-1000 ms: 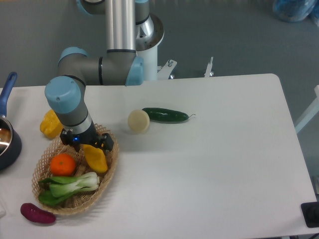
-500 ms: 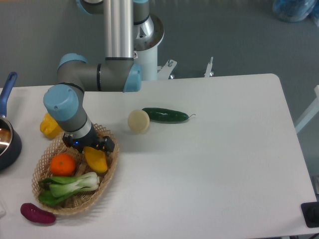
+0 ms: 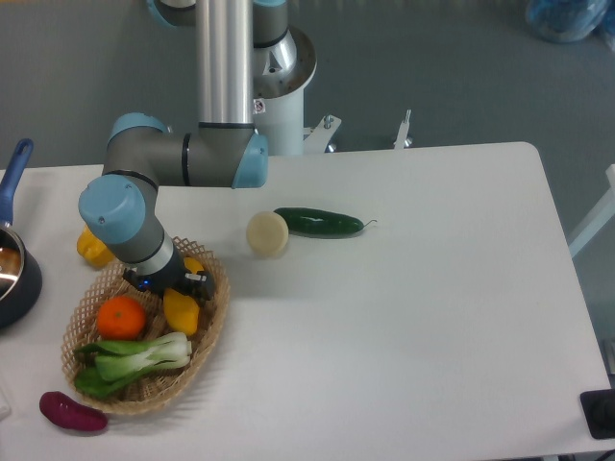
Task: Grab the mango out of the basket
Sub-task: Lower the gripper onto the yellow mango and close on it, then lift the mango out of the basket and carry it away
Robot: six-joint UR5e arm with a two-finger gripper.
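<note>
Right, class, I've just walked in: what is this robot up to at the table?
The arm has its end effector down in the basket, right over the top end of the mango. The mango lies in the basket beside an orange, with bok choy in front. Whether the fingers are closed on the mango cannot be seen from this view.

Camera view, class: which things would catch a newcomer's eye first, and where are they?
The grey-and-blue arm reaches down at left, its hand over the mango in the wicker basket. Beside the mango lie an orange and leafy greens. Mid-table, a dark green cucumber lies next to a pale round fruit.
</note>
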